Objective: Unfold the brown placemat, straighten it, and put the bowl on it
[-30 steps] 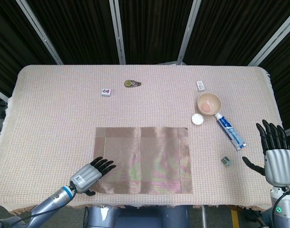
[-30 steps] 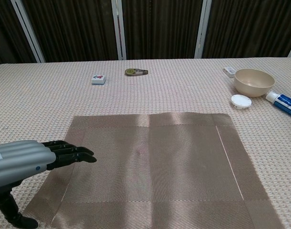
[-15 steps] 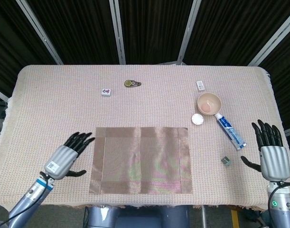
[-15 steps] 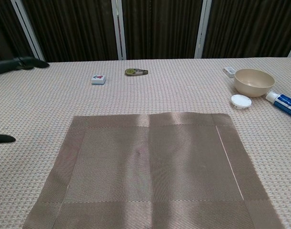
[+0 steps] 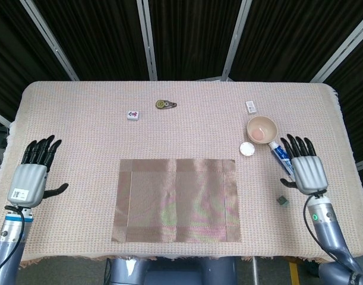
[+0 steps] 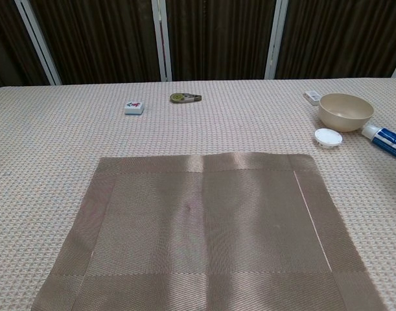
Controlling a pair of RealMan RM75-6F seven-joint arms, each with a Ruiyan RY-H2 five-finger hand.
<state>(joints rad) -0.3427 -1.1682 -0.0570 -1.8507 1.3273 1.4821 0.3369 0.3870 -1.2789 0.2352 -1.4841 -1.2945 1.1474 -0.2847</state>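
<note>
The brown placemat (image 5: pixel 177 200) lies unfolded and flat at the near middle of the bench (image 5: pixel 80 130), faint creases across it. The bowl (image 5: pixel 262 129) sits far right of it, apart, beside a white cap (image 5: pixel 247 149) and a toothpaste tube (image 5: pixel 284 160). Left hand (image 5: pixel 30 177) hovers far left, fingers spread, holding nothing; right hand (image 5: pixel 307 172) likewise (just over the tube's near end)

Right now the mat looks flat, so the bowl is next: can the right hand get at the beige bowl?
Probably yes: the right hand is open beside the beige bowl; only the blue-and-white tube lies between.
</note>
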